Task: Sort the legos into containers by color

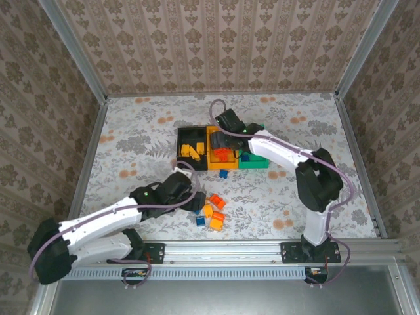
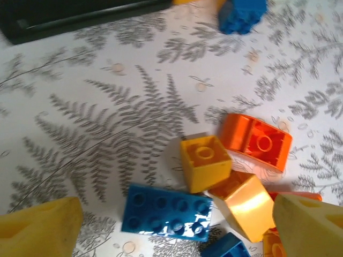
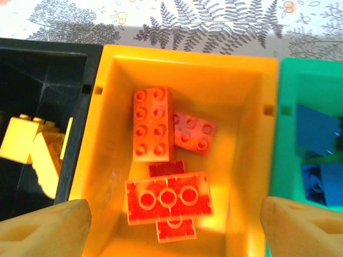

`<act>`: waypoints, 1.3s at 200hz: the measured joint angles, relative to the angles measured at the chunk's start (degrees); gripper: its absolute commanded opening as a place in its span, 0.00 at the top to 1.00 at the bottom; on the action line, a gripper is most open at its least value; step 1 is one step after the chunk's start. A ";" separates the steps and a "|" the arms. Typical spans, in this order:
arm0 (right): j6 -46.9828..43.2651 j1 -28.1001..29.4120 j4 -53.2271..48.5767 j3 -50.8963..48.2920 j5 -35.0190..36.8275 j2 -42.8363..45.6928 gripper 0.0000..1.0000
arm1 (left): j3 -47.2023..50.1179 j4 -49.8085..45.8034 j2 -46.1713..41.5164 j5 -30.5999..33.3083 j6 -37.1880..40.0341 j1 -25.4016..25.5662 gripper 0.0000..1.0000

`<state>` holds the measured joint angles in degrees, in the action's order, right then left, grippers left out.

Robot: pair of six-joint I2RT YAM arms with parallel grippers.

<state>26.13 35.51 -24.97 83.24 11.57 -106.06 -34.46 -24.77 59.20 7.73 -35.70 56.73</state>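
Three joined bins stand mid-table: black (image 1: 185, 136), orange-yellow (image 1: 213, 136), green (image 1: 257, 164). My right gripper (image 3: 174, 227) hangs open over the orange-yellow bin (image 3: 241, 91). Several red-orange legos (image 3: 153, 123) lie inside; one underside-up red-orange brick (image 3: 169, 197) sits between the fingers, touching neither. The black bin (image 3: 48, 69) holds yellow legos (image 3: 32, 144); the green bin (image 3: 284, 134) holds blue legos (image 3: 319, 131). My left gripper (image 2: 177, 230) is open low over a loose pile: a flat blue brick (image 2: 166, 210), a yellow brick (image 2: 205, 162), a red-orange brick (image 2: 256, 140).
Another yellow-orange brick (image 2: 246, 201) and a blue corner (image 2: 228, 247) crowd the same pile (image 1: 210, 213). A lone blue brick (image 1: 224, 174) lies just in front of the bins. The black bin's wall (image 2: 80, 16) is beyond the pile. Patterned walls enclose the table.
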 measured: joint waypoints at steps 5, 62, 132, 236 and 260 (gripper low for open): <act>0.09 0.00 0.46 -1.29 0.00 1.25 0.16 | -0.83 0.13 1.51 0.11 0.37 0.81 0.16; 1.33 0.00 2.75 -12.50 -0.17 10.36 0.15 | -8.98 0.61 17.16 0.96 3.04 4.04 0.23; 2.36 -0.50 4.28 -15.39 -0.15 13.99 0.15 | -11.28 -1.68 25.31 3.10 3.56 4.35 0.44; 2.40 -1.16 4.74 -15.43 -0.15 14.40 0.14 | -11.47 -2.99 29.00 2.80 3.89 1.33 0.49; 2.38 -1.49 4.72 -15.52 -0.15 14.99 0.14 | -11.85 -2.51 30.64 2.47 4.22 1.40 0.57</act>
<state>28.51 34.02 -20.25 67.72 11.42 -91.07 -46.30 -27.29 89.84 10.20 -31.48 58.13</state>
